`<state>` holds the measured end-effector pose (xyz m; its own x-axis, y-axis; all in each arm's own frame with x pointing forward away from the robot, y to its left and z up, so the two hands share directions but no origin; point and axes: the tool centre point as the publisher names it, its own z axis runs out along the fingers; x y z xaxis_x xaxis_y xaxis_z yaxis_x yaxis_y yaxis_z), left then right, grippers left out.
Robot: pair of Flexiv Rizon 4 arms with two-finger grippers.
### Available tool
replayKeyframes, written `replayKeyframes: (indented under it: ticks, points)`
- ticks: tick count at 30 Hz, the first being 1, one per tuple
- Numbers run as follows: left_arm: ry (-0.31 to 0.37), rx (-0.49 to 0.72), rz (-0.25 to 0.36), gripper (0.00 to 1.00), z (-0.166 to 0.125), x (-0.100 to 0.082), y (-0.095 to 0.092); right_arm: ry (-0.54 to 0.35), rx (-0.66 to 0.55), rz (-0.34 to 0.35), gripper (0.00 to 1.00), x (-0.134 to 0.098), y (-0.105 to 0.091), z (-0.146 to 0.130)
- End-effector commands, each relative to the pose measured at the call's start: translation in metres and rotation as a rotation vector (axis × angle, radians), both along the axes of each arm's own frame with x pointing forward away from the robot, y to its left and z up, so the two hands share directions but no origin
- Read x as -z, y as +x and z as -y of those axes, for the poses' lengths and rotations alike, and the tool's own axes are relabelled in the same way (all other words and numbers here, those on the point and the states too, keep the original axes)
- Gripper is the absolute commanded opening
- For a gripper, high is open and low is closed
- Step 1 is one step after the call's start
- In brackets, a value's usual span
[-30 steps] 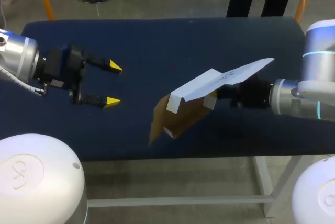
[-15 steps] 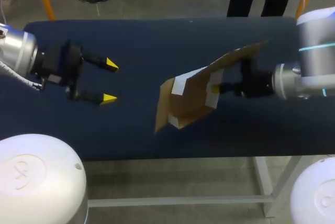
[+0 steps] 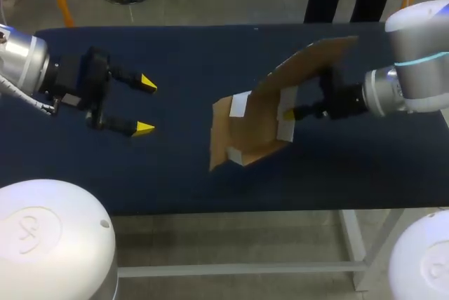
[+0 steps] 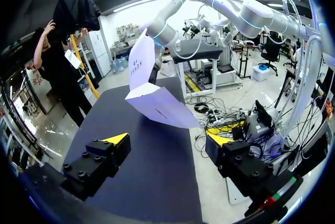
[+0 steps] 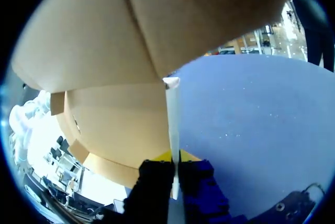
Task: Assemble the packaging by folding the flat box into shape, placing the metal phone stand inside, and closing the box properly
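Seems early in the task, approx. first step only. Grips box (image 3: 256, 121) w/ right tool (image 3: 289, 113), fingers pressed together on a thin panel edge, seen close-up in right wrist view (image 5: 174, 158). Holds it tilted over mid-right of table (image 3: 175, 174), part-opened, not squared up. One long flap up toward far right, lower corner at or just above the table top; cannot tell which. Left tool (image 3: 145, 106) spread wide, holding nothing, at table's left, well apart from box, pointing toward it. No metal phone stand in any view. Prob. left to do: finish folding, tuck flaps, load stand, close up.

Materials: thin stiff cardboard, matt brown inside, smooth white outside (image 4: 152, 98) w/ small print. Flat rectangular panels, crisp creases, small tabs. Table top dark blue, matt.
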<state>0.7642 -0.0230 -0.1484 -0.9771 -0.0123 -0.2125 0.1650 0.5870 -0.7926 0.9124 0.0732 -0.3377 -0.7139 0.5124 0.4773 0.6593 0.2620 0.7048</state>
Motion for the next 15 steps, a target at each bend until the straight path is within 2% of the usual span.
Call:
replayKeyframes:
  ticks: [1,3,6,15]
  points:
    - [0.003,0.002,-0.003,1.00,-0.001,-0.001,0.000,0.000,0.000,0.001,0.00,-0.001,-0.001,0.000]
    - [0.029,0.025,-0.002,1.00,0.006,0.000,0.007,0.052,-0.035,-0.032,0.00,0.003,0.005,0.000]
    - [0.047,0.034,-0.007,1.00,0.009,0.000,0.014,0.084,-0.060,-0.063,0.00,0.006,0.010,0.004]
    - [0.084,0.029,-0.010,1.00,0.013,-0.002,0.023,0.073,-0.081,-0.177,0.00,0.005,0.020,0.020]
